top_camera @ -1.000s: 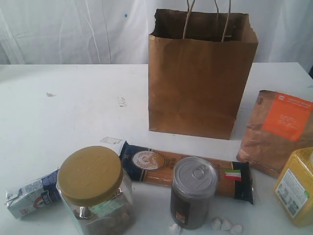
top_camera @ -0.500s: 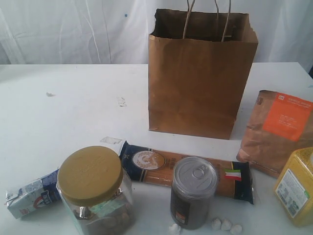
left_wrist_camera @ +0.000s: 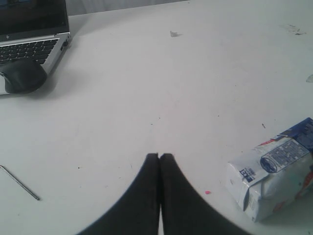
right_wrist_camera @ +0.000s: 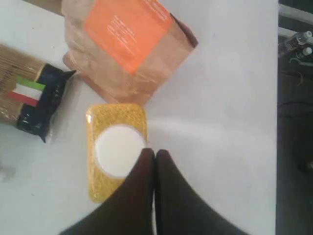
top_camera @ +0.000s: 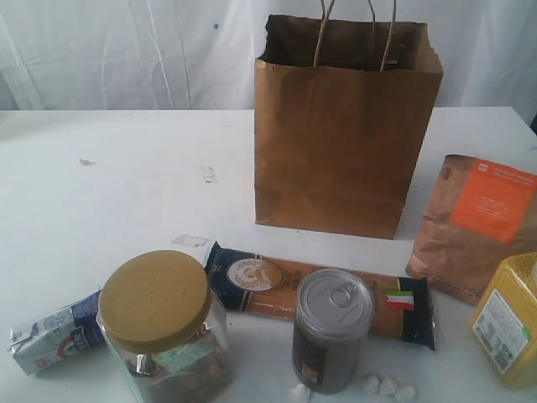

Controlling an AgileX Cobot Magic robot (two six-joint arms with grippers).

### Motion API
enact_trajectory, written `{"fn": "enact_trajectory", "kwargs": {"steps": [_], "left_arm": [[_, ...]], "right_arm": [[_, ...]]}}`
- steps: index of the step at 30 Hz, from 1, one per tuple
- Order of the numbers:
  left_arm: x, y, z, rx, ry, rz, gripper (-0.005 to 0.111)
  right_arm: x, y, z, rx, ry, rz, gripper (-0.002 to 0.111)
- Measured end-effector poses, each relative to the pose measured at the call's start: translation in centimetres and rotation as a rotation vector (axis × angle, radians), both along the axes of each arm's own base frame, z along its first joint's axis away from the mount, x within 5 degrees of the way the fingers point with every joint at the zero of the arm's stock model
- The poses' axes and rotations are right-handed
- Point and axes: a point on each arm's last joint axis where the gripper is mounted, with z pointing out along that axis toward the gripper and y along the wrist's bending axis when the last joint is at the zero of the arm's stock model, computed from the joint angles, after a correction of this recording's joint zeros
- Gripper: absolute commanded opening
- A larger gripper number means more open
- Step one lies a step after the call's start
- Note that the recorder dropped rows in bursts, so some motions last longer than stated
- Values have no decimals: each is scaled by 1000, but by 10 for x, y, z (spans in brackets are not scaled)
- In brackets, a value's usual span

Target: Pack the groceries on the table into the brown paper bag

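Brown paper bag (top_camera: 348,126) stands upright and open-mouthed toward the back of the table (top_camera: 126,201), with the spaghetti packet (top_camera: 319,294) lying flat in front of it. Left gripper (left_wrist_camera: 160,157) hangs over bare tabletop, its jaws pressed tight together on nothing, near the small blue-white carton (left_wrist_camera: 274,176). Right gripper (right_wrist_camera: 155,153) points down, jaws likewise clenched and empty, tips at the edge of the yellow packet (right_wrist_camera: 115,147), which lies just beside the brown pouch (right_wrist_camera: 127,54).

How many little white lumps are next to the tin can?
4. Three white lumps lie in a row just right of the can; the fourth lies by its front left. The picture's bottom edge may hide more.
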Motion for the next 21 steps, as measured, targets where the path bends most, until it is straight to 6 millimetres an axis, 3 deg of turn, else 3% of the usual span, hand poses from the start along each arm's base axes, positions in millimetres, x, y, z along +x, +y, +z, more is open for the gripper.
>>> {"fn": "enact_trajectory", "kwargs": {"steps": [4,8,10,21], "left_arm": [[0,0,0,0,0,0,0],[0,0,0,0,0,0,0],[0,0,0,0,0,0,0],[0,0,0,0,0,0,0]], "right_arm": [[5,8,2,2,-16,61,20],[9,10,-2,-16,-62,105,55],[10,10,-7,-36,-68,111,67],[8,9,-23,36,-40,4,68]]}}
